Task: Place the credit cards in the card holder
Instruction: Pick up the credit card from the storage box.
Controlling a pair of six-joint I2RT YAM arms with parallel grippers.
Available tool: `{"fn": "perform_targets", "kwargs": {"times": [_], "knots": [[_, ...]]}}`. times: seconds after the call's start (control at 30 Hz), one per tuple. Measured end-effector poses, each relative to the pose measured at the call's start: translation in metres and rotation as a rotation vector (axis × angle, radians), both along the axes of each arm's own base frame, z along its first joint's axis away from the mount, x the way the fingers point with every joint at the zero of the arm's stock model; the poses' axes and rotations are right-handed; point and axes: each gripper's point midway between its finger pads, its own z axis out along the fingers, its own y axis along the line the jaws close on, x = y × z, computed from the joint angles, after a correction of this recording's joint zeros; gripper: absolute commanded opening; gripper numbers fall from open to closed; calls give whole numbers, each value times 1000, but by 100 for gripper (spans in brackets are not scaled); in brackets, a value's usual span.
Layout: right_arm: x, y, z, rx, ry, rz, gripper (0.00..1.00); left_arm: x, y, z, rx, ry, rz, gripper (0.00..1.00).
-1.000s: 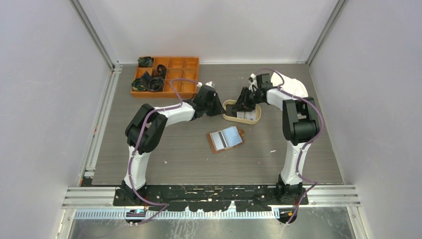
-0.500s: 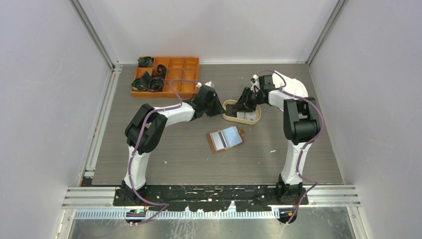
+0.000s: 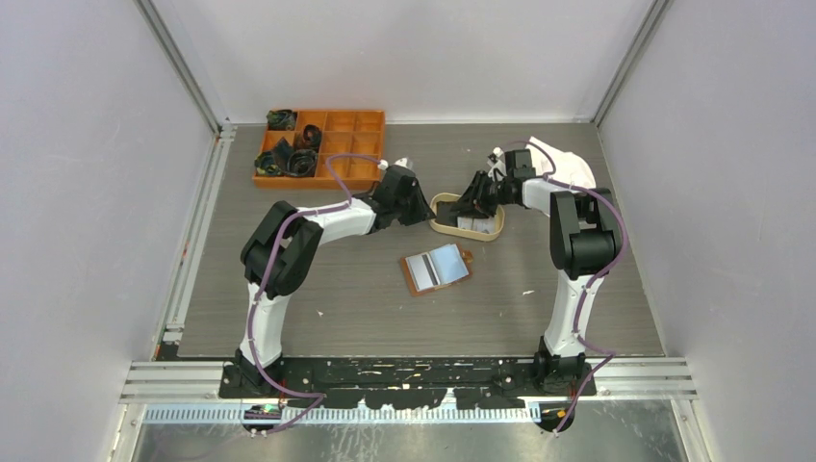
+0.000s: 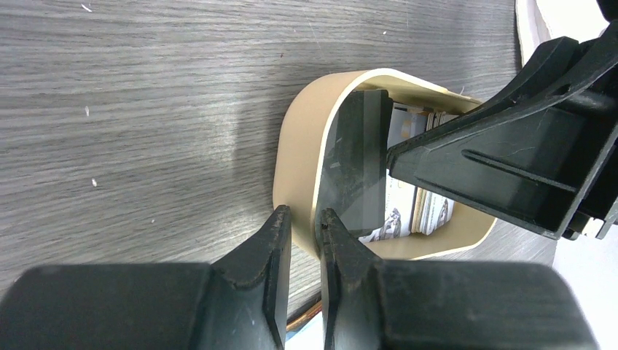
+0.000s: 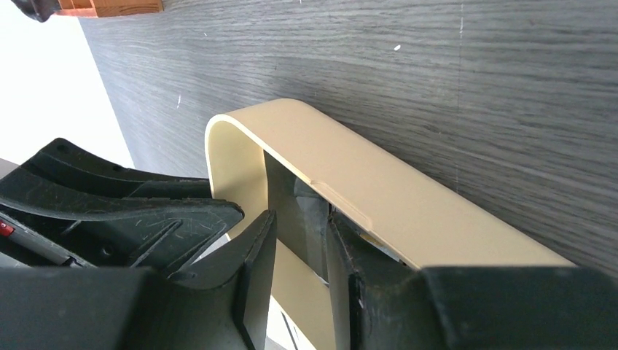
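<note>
— Cards [image 3: 478,224]: where are they, seen from above?
— Most lie in the oval tray [image 3: 445,231] in the middle of the table [image 3: 309,293], as a pale stack. Two more lie on the open wallet [image 3: 421,290], closer to the near edge: a grey-blue card [image 3: 450,261] and a paler one [image 3: 421,270]. I can't tell whether those two are tucked into pockets. An orange box [image 3: 370,144] sits at the far left, well apart.
— And the arms?
— The left gripper [image 3: 426,208] is at the tray's left end. The right gripper [image 3: 474,200] reaches into the tray from the far right. The two are close together over it.
— What does the left wrist show?
— Its fingers [image 4: 274,240] stand narrow, one outside the tray's wall and one inside, clamped on the rim. Just past them a black card [image 4: 357,164] lies in the tray, close to the curved end wall. The right gripper's finger touches the card's face from the right. Printed cards lie flat behind it.
— And the right wrist?
— Its fingers [image 5: 256,266] are a little apart, down inside the tray beside the long wall. The black card shows in the gap at their tips. Whether they pinch it or only flank it, I can't tell.
</note>
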Motion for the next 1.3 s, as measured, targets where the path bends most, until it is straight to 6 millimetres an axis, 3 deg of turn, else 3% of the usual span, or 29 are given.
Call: {"fn": "perform_targets", "kwargs": {"times": [0.47, 0.8, 1.3], "knots": [[-3, 4, 7, 45, -23, 16, 35, 2, 2, 0, 7, -5, 12, 17], [-4, 17, 32, 119, -72, 61, 34, 2, 2, 1, 5, -7, 13, 17], [-17, 16, 14, 35, 1, 59, 34, -5, -6, 2, -9, 2, -14, 17]]}}
